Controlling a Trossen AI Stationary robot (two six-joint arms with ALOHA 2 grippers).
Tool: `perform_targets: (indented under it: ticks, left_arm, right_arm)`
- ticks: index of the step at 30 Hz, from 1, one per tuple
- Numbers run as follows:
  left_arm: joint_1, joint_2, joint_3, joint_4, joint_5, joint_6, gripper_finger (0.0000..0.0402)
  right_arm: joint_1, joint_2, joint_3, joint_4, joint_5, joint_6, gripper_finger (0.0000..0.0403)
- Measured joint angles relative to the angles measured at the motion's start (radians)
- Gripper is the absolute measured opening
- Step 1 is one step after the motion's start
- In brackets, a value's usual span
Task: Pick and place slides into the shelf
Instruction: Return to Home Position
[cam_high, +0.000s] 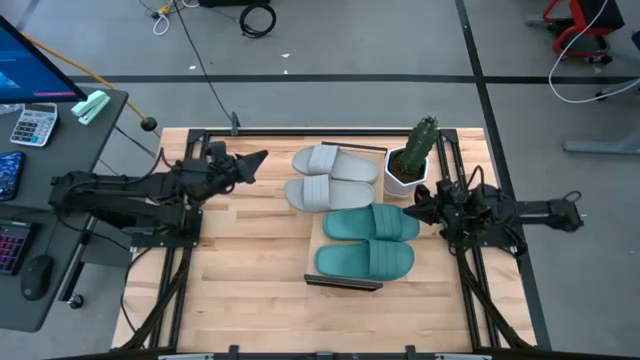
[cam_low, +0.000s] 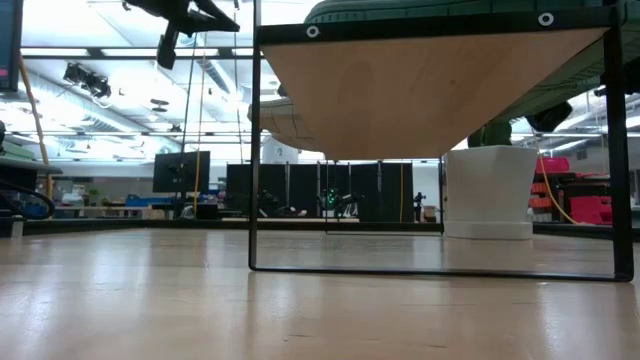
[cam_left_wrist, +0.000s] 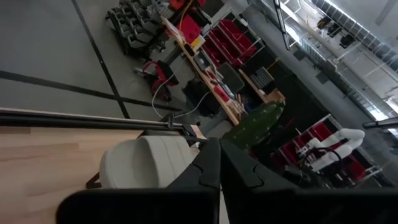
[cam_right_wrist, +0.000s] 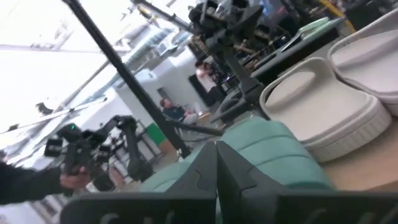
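Note:
All the slides lie side by side on the shelf, a light-wood board raised on a thin dark frame. Two are light grey, toward the far side. Two are teal, toward the near side. My left gripper hovers shut to the left of the grey pair, a gap away; its wrist view shows a grey slide ahead. My right gripper is shut just right of a teal slide, with the grey ones beyond; no contact shows.
A cactus in a white pot stands at the shelf's far right corner, close to my right arm. Bare slatted tabletop lies left of and in front of the shelf. A desk with a calculator stands beyond the table's left edge.

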Motion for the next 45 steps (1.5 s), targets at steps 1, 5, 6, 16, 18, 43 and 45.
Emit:
perform_targets:
  ticks: [1, 5, 6, 16, 18, 43, 45]
  left_arm:
    - [0.004, 0.0, 0.0, 0.0, 0.0, 0.0, 0.0008]
    - [0.014, 0.0, 0.0, 0.001, 0.0, 0.001, 0.0021]
    - [0.015, 0.0, 0.0, 0.001, 0.0, 0.001, 0.0022]
    - [0.015, 0.0, 0.0, 0.0, 0.0, 0.013, 0.0005]
    - [0.017, 0.0, 0.0, -0.001, 0.001, 0.014, 0.0011]
    - [0.044, 0.0, 0.0, -0.002, 0.031, 0.026, 0.001]
    - [0.044, 0.0, 0.0, -0.002, 0.031, 0.026, 0.0005]
  right_arm:
    - [-0.035, 0.0, 0.0, -0.001, -0.048, 0.002, 0.0]
    - [-0.14, 0.0, 0.0, -0.003, -0.167, 0.026, 0.0]
    - [-0.153, 0.0, 0.0, 0.0, -0.185, 0.028, 0.0]
    - [-0.161, -0.069, 0.0, 0.013, -0.209, 0.019, 0.0]
    - [-0.161, -0.075, 0.002, 0.005, -0.214, 0.019, 0.0]
    - [-0.176, -0.076, 0.006, -0.196, -0.097, -0.32, 0.0004]
    - [-0.176, -0.076, 0.008, -0.212, -0.098, -0.328, 0.0003]
